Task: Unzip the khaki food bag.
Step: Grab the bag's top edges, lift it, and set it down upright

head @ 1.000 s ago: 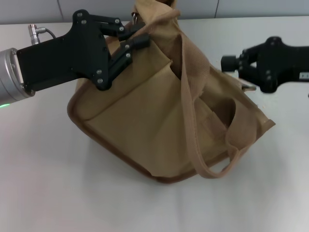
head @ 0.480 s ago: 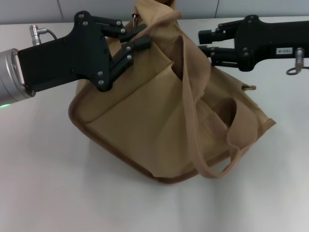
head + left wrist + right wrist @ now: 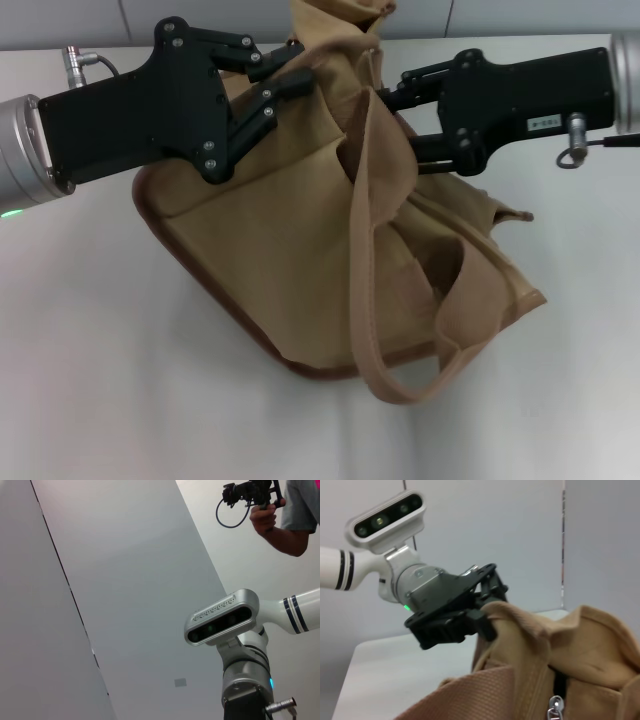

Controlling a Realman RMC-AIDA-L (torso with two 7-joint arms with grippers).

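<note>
One khaki food bag [image 3: 300,270] is seen, tilted, with its brown bottom corner resting on the white surface [image 3: 90,380] near the middle of the front edge. One loose webbing handle [image 3: 385,300] hangs down across the front of the bag. Farther back, the upper left part of the bag is held clenched by the left end effector [image 3: 275,85], as before. The change is on the other side: one second ago the right end effector [image 3: 400,110] was well apart from the bag, near the right edge of the surface; now it has come in against the upper right part, and the bag is pushed to the left and turned a little. Its fingers are partly open. In the right wrist view one silver zipper pull [image 3: 553,707] is seen, with the zipper apparently not yet opened, so the pulling is judged to be near.
</note>
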